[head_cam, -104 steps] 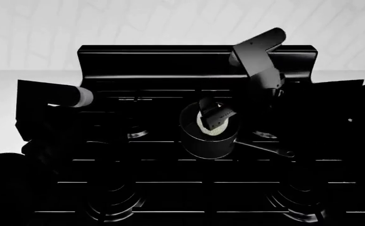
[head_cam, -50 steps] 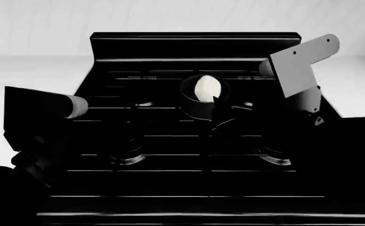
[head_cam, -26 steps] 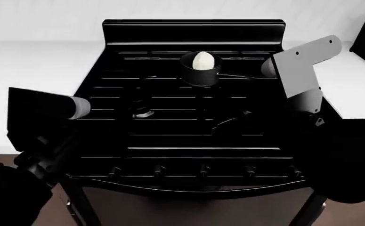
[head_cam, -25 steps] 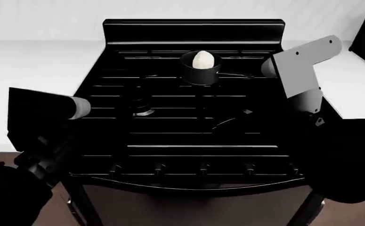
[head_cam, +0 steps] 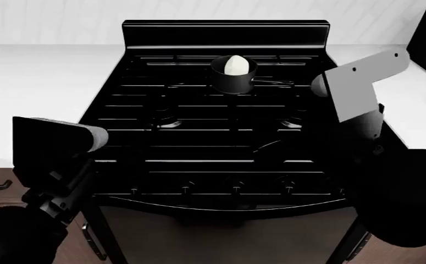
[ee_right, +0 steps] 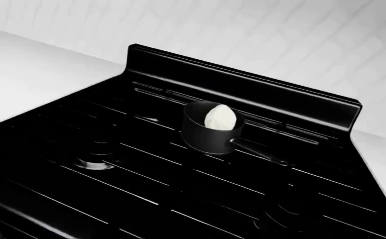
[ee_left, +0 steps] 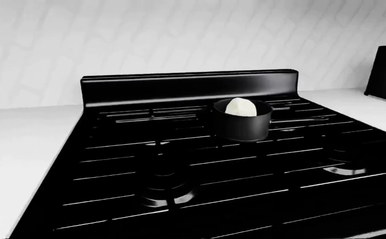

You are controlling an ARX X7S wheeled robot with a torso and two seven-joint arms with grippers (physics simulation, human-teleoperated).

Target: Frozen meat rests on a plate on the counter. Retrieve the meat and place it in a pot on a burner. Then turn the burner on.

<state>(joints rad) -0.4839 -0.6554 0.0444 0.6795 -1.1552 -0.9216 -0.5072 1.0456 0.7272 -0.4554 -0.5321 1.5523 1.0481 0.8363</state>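
- One step remains for you: the frozen meat (head_cam: 234, 65) sits in the pot (head_cam: 232, 80) on a rear burner, so reaching for the wrong knob (head_cam: 236, 188) would light an empty burner.
- Only the head view shows those knobs; the wrist views show the pot handle (ee_right: 259, 151) clearly.
- You cannot tell either gripper's opening; both are lost in shadow.

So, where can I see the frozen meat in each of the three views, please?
Head view: the frozen meat sits in the pot, top centre, at the back of the stove.
Left wrist view: the meat is right of centre, in the pot.
Right wrist view: the meat is near the centre, in the pot.
Shared landmark: the stove's raised back panel behind the pot.
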